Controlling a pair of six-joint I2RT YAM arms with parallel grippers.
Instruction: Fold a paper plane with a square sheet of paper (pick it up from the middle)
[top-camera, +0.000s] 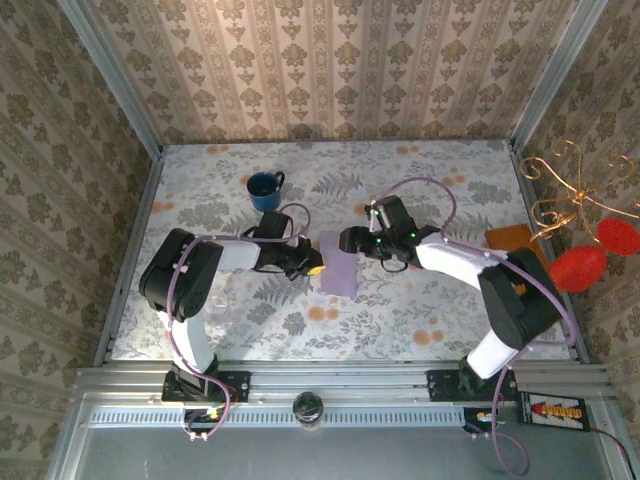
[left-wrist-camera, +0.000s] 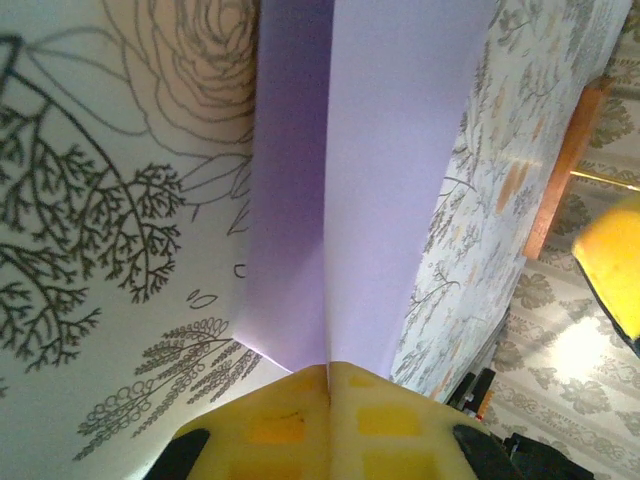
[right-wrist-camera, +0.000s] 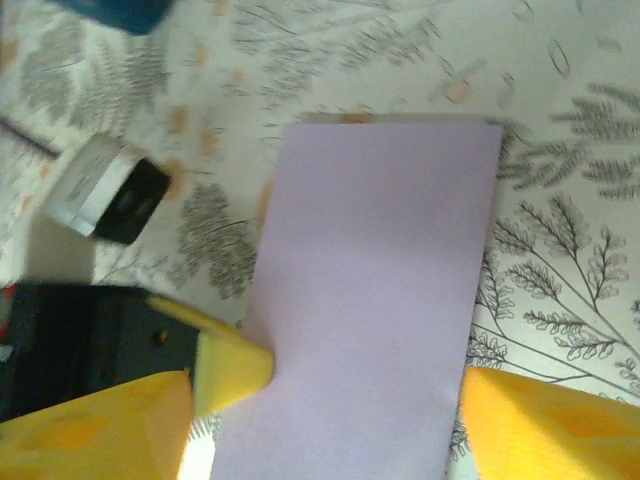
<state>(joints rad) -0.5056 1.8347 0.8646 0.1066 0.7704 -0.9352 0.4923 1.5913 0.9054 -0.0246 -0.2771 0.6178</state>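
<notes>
From above, the square sheet of paper (top-camera: 340, 268) lies folded into a narrow lilac strip at the middle of the flowered desk (top-camera: 400, 320), between the two arms. The left jaws meet its left edge, and the right jaws hang over its far end. A blue mug (top-camera: 266, 189) stands well behind the left arm. An orange-brown rectangle (top-camera: 510, 238) lies near the desk's right edge.

In the left wrist view, the left jaws are pressed tight together. Their yellow fingers (left-wrist-camera: 270, 425) pinch the paper's edge in the seam between them. The sheet's two layers part along a crease and run away from the camera (the left layer is in shadow).

In the right wrist view, the right jaws stand wide apart and hold nothing, with a yellow finger (right-wrist-camera: 100, 425) on either side of the strip, whose left edge is held up off the desk. I cannot tell whether the right-hand finger touches the paper's edge. The left arm's yellow fingertip (right-wrist-camera: 232, 365) sits on the strip's left edge.
</notes>
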